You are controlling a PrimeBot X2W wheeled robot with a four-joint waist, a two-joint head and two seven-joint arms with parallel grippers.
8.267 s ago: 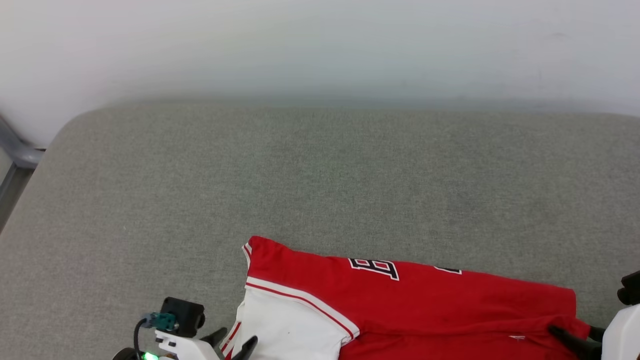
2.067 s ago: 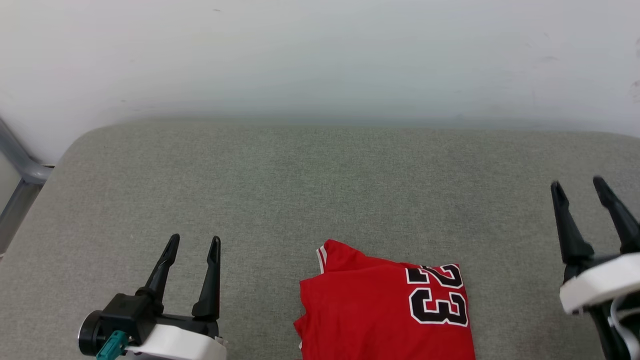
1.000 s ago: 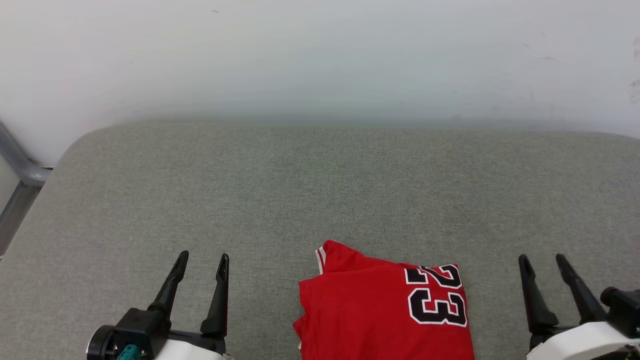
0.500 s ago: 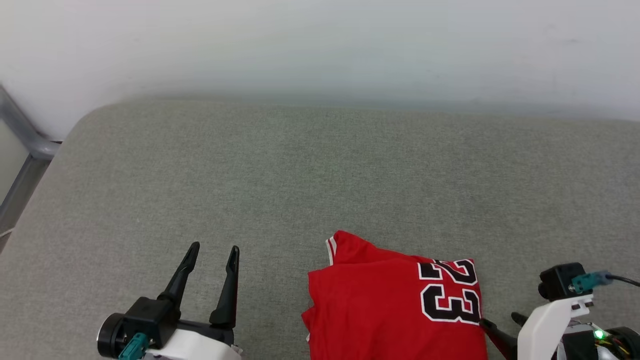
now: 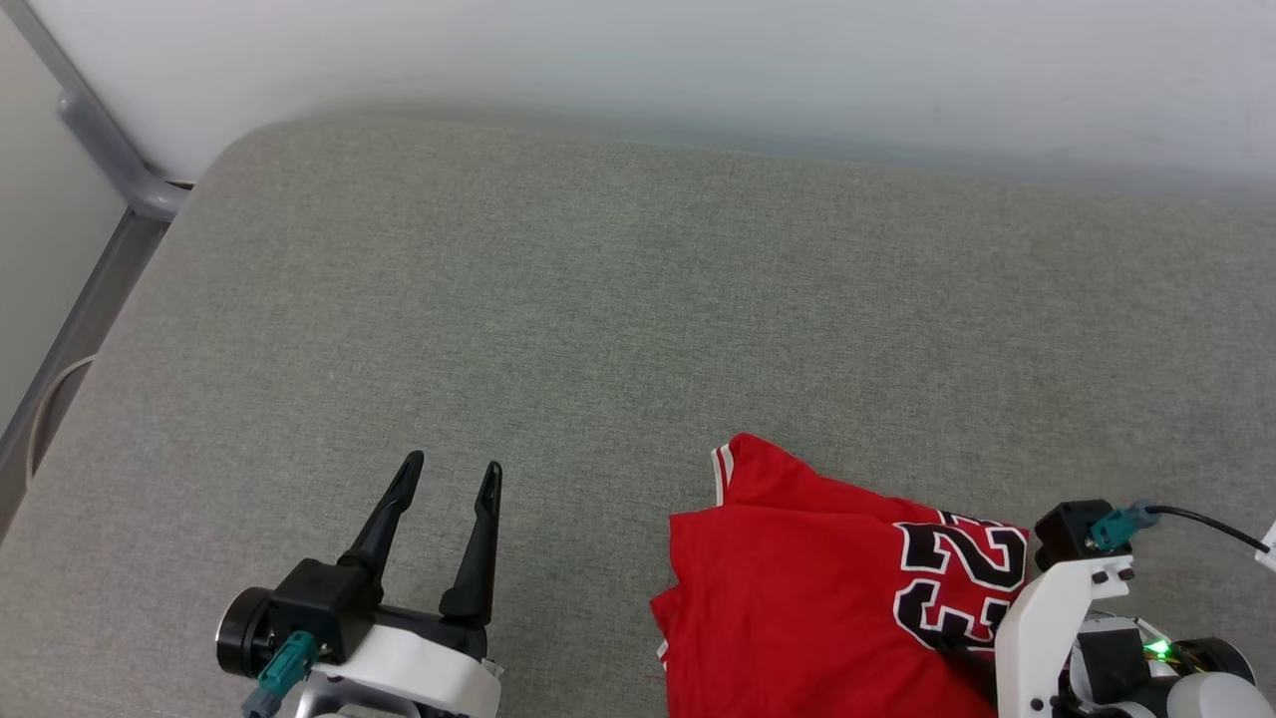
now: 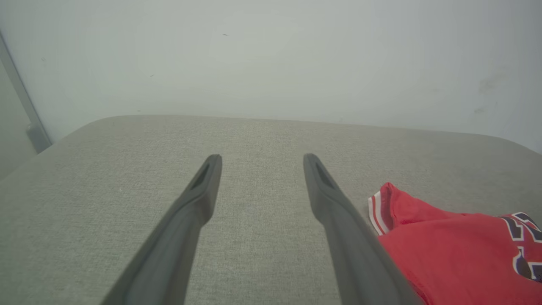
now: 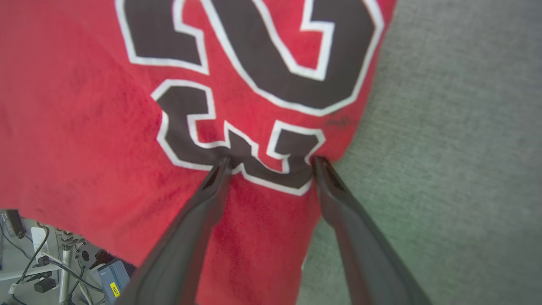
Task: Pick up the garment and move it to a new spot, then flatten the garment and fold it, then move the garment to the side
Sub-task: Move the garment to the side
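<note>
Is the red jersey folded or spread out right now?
Folded. The garment lies as a compact red block on the grey cushion, layered edges along its left side, one striped trim corner poking out.

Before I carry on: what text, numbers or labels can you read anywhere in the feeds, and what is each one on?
"23": large black numerals with a white outline, printed on the red garment; clearest in the right wrist view, cut off at the edge in the left wrist view.
Yellow sticker on a grey-blue box below the cushion edge: a few dark characters, too small to read.
Nothing else legible.
</note>
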